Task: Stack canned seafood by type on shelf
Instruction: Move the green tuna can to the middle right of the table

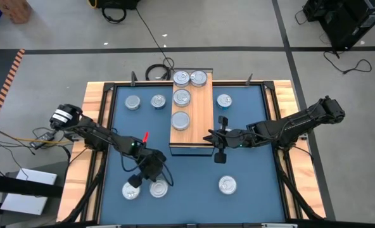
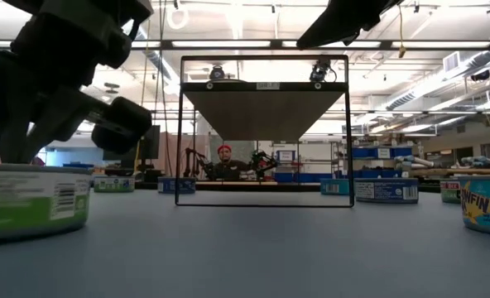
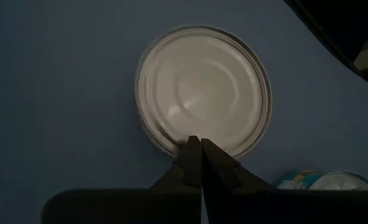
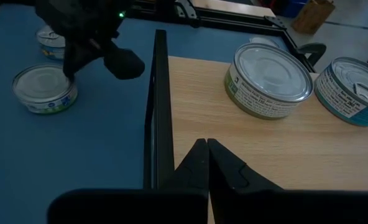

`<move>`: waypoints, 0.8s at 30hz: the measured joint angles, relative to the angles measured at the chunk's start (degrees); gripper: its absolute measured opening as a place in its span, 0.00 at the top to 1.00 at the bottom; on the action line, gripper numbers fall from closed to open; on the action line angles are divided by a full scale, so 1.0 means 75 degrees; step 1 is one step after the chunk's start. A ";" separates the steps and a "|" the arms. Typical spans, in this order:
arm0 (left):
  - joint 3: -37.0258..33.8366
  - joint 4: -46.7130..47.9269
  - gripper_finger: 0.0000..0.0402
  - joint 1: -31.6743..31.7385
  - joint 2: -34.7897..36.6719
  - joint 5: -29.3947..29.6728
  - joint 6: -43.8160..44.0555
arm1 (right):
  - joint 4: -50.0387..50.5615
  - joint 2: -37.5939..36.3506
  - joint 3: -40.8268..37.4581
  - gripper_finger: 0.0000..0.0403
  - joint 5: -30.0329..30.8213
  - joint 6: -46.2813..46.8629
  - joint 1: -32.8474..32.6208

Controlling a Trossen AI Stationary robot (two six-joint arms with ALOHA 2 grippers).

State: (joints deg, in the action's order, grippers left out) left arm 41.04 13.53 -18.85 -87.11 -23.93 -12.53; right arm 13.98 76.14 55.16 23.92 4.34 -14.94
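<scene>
Shelf [image 1: 200,130] stands at the counter's [image 1: 187,171] middle, toward the far edge, carrying four tins [image 1: 181,120]. Other tins lie on the blue counter mat. Left claw [image 1: 137,180], fingers together, hangs over a tin [image 1: 131,190] near the front-left corner. Right claw [image 1: 217,137], fingers together, sits at the shelf's right edge.

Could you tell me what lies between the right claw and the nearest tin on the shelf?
Only bare wood of the shelf lies between the shut right claw and the nearest tin, as the right wrist view shows.
</scene>
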 joint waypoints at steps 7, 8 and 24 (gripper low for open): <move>-0.0015 0.0739 1.00 -0.0117 0.0466 0.0589 0.0424 | 0.0029 0.0000 0.0000 0.99 0.0001 0.0000 -0.0005; -0.0017 0.0932 1.00 -0.0152 0.0583 0.0766 0.0520 | 0.0029 0.0000 0.0002 0.99 0.0002 0.0000 -0.0006; 0.0102 0.1527 1.00 -0.0539 0.1479 0.2079 0.1355 | 0.0044 0.0000 0.0003 0.99 0.0001 0.0002 -0.0009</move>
State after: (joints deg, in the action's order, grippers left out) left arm 41.80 24.98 -22.90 -76.01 -8.34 -2.37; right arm 14.31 76.14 55.18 23.93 4.36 -15.00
